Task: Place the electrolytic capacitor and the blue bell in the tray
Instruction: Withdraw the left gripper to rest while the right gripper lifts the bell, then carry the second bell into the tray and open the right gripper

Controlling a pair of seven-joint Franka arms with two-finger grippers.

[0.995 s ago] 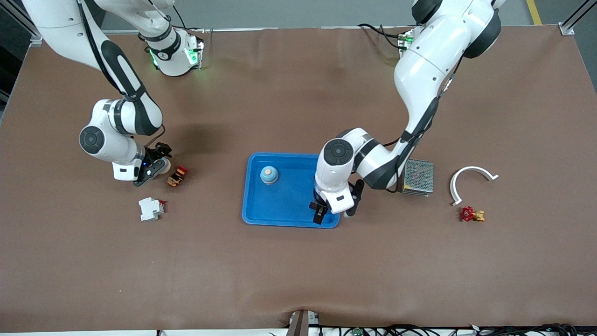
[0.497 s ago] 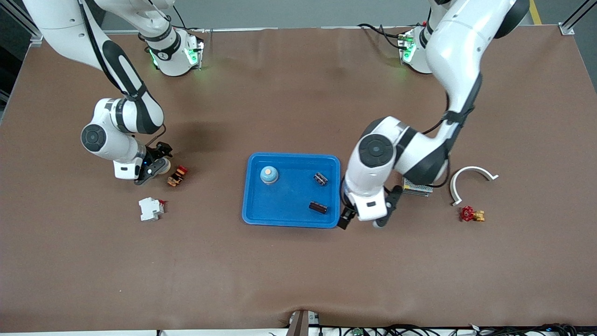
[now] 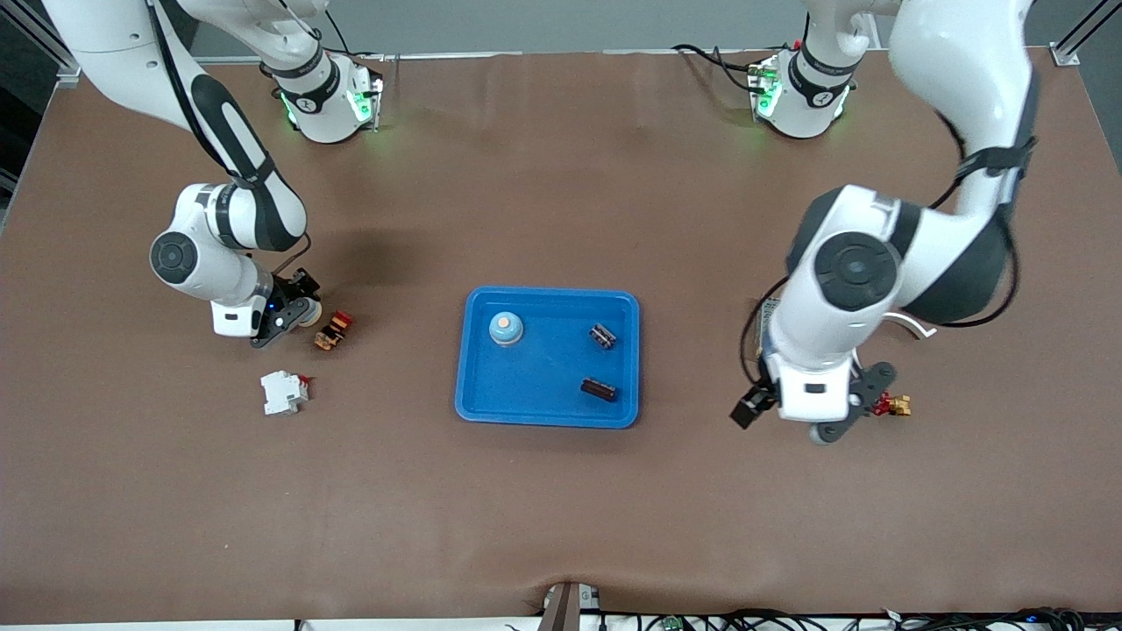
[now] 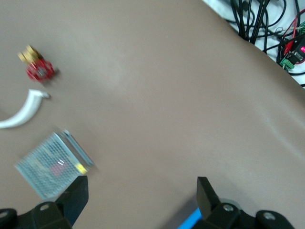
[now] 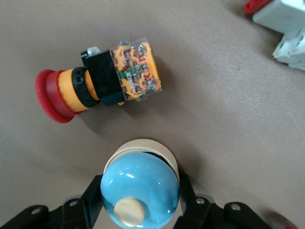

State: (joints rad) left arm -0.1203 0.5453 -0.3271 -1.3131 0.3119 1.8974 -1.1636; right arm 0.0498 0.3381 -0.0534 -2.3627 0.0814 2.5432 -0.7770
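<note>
The bright-blue tray (image 3: 548,407) lies mid-table. In it are a blue bell (image 3: 506,328) and two dark electrolytic capacitors (image 3: 602,336) (image 3: 599,389). My left gripper (image 3: 789,412) is open and empty in the air, over the bare table between the tray and the red valve. In the left wrist view it (image 4: 143,200) shows only cloth between its fingers, with a tray corner (image 4: 190,220) at the edge. My right gripper (image 3: 285,317) is low at the table toward the right arm's end, shut on a second blue bell (image 5: 140,188) with a cream base.
A red and orange push button (image 3: 334,330) (image 5: 100,83) lies beside the held bell. A white breaker (image 3: 284,392) (image 5: 286,28) lies nearer the front camera. A metal mesh box (image 4: 52,164), a white curved piece (image 4: 21,112) and a red valve (image 3: 894,405) (image 4: 38,68) lie under and beside my left arm.
My left gripper has left the tray and swung toward the left arm's end of the table, uncovering two capacitors in the tray. My right gripper has hardly moved.
</note>
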